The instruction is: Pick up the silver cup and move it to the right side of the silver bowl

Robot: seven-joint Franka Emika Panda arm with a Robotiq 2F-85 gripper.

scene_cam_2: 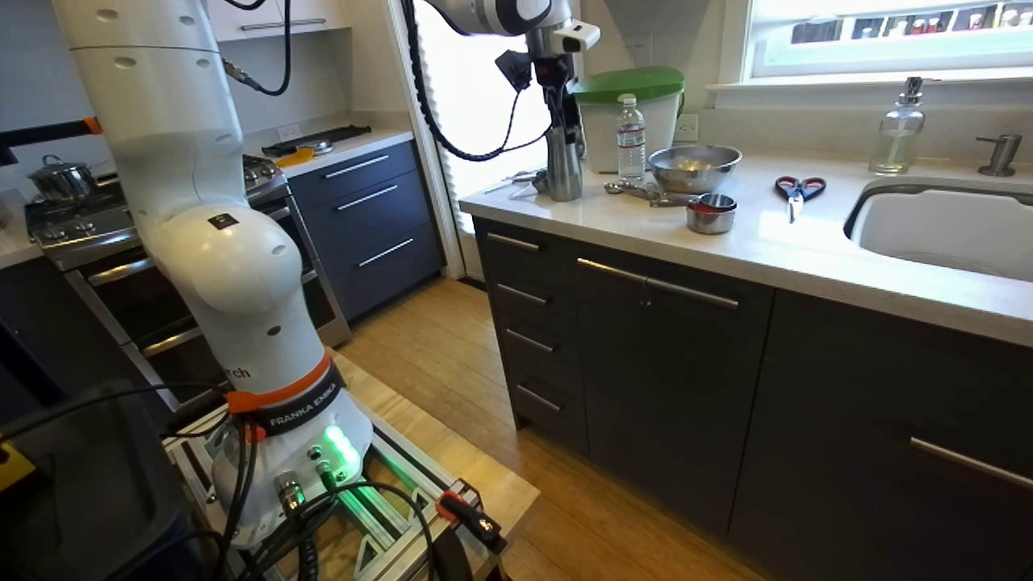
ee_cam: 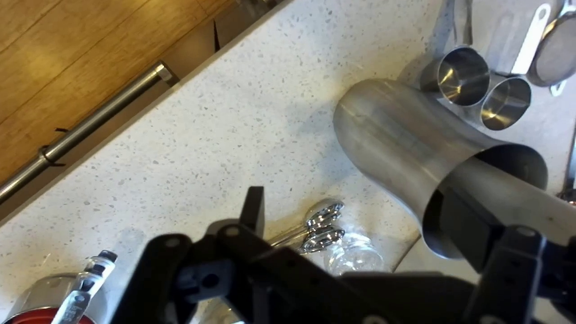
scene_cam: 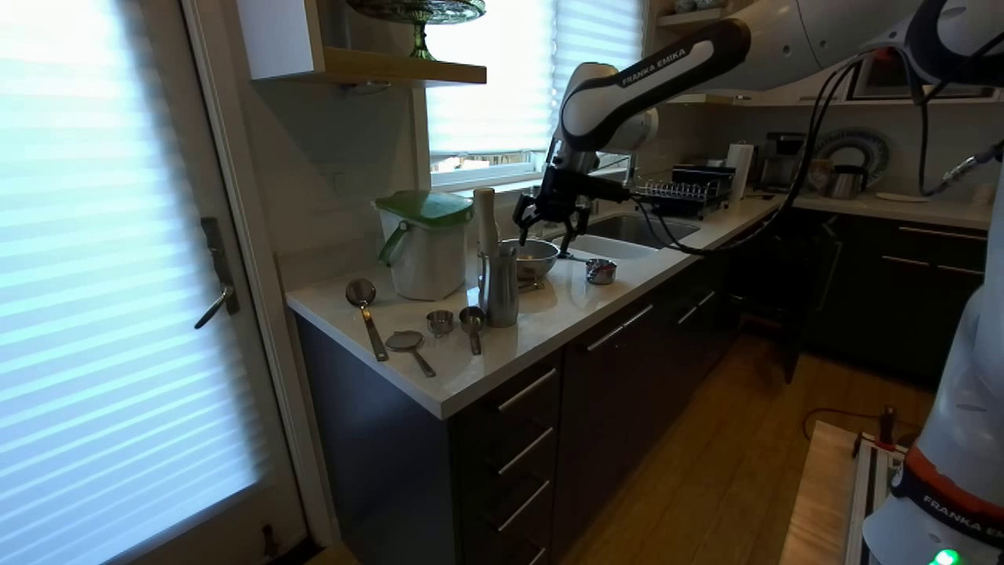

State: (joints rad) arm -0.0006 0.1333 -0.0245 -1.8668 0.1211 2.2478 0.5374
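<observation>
The silver cup (scene_cam: 502, 294) is a tall metal tumbler standing upright near the counter's end. It also shows in an exterior view (scene_cam_2: 564, 173) and in the wrist view (ee_cam: 400, 128). A pale rod (ee_cam: 508, 193) sticks out of its mouth; it rises above the cup in an exterior view (scene_cam: 486, 216). The silver bowl (scene_cam: 533, 260) sits beyond the cup, also seen in an exterior view (scene_cam_2: 696, 169). My gripper (scene_cam: 545, 235) is open and empty, above the counter near the bowl and cup. In the wrist view (ee_cam: 353, 193) one finger overlaps the cup's mouth; contact cannot be told.
A white bin with green lid (scene_cam: 427, 247) and a plastic bottle (scene_cam_2: 631, 141) stand behind. Measuring spoons (ee_cam: 321, 225), a red-lined measuring cup (scene_cam_2: 710, 216), scissors (scene_cam_2: 797, 194), a ladle (scene_cam: 362, 297) and a strainer (scene_cam: 406, 340) lie around. A sink (scene_cam_2: 944, 234) lies beyond.
</observation>
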